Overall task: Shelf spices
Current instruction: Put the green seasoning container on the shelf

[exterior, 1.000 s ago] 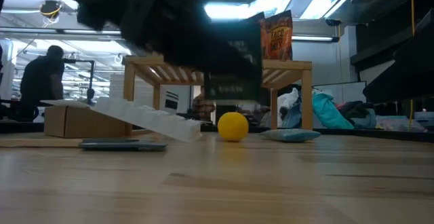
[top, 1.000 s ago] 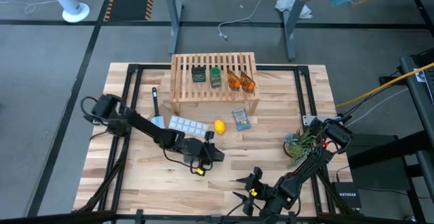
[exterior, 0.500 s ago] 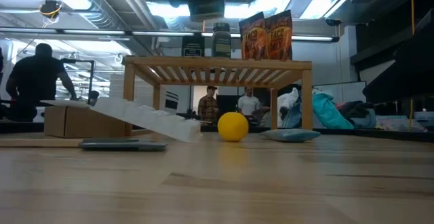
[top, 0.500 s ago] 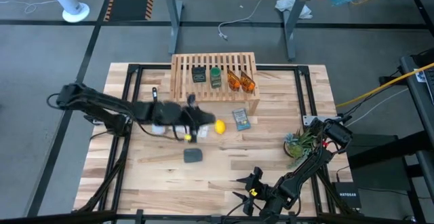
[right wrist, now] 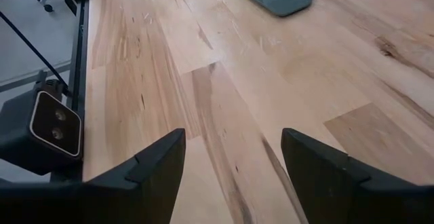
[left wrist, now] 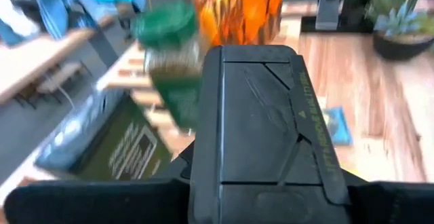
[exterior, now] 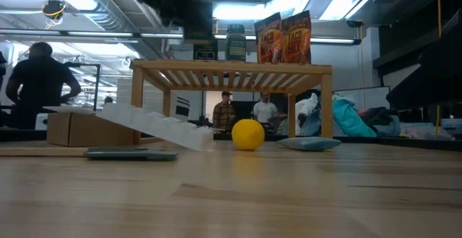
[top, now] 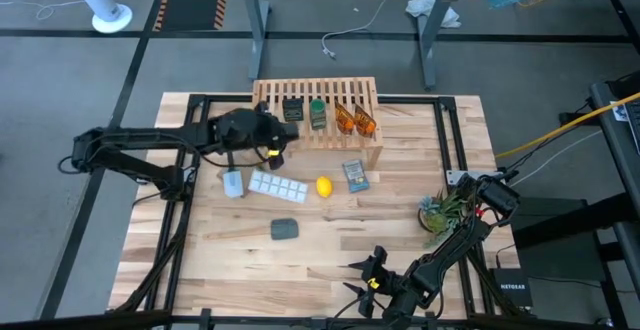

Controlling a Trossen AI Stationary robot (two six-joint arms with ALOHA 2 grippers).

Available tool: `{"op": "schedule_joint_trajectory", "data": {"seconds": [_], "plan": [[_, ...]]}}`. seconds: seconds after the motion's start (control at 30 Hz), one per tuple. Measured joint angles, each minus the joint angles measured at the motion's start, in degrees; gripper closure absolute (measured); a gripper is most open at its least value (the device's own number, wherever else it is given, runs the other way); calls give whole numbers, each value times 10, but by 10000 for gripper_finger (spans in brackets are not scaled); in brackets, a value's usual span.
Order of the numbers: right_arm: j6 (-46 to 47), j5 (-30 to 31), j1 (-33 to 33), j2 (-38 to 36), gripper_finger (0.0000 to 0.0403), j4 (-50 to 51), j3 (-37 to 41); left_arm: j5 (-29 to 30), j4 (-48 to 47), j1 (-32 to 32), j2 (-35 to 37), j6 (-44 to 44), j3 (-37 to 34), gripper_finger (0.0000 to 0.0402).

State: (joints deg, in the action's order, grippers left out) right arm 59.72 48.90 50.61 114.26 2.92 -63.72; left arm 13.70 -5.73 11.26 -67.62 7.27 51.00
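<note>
The light wooden shelf [top: 315, 135] stands at the table's far middle. On top of it sit one dark square box [top: 292, 110], the green-lidded jar [top: 318, 113] and two orange packets [top: 354, 120], all resting on their bases. My left gripper [top: 266, 136] hovers at the shelf's left front corner, shut on the second dark box [left wrist: 258, 115], which fills the left wrist view. In the low view this gripper [exterior: 180, 11] hangs above the shelf's left end. My right gripper [right wrist: 234, 163] waits open over the table's near edge. My left gripper holds the second dark square box [left wrist: 258, 136] lifted clear of the table, at about the height of the shelf top. The box itself hides the fingers, so which faces they are on cannot be told.
In front of the shelf lie a white ice-cube tray [top: 275, 184], a yellow ball [top: 323, 186] and the blue-grey flat packet [top: 355, 176]. The dark grey pad [top: 285, 228] lies nearer. A potted plant [top: 445, 210] stands at the right. People stand in the room beyond.
My left gripper has risen from the table's middle beside the dark grey pad and swung toward the far edge, carrying the dark box up to the shelf's left front corner. The pad, hidden under the arm before, now shows.
</note>
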Motion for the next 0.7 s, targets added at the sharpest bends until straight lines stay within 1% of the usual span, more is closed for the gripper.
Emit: {"op": "schedule_joint_trajectory", "data": {"seconds": [0.17,0.27,0.37,0.5,0.7], "plan": [[0,0,0,0,152,1,0,-11,-41,34,-4,-12,0,306],[0,0,0,0,152,1,0,-11,-48,47,-4,-14,0,306],[0,0,0,0,152,1,0,-14,-49,51,-5,-15,0,306],[0,0,0,0,152,1,0,-45,-43,54,-11,-14,0,306],[0,0,0,0,152,1,0,-46,-27,54,-48,-9,1,306]]}}
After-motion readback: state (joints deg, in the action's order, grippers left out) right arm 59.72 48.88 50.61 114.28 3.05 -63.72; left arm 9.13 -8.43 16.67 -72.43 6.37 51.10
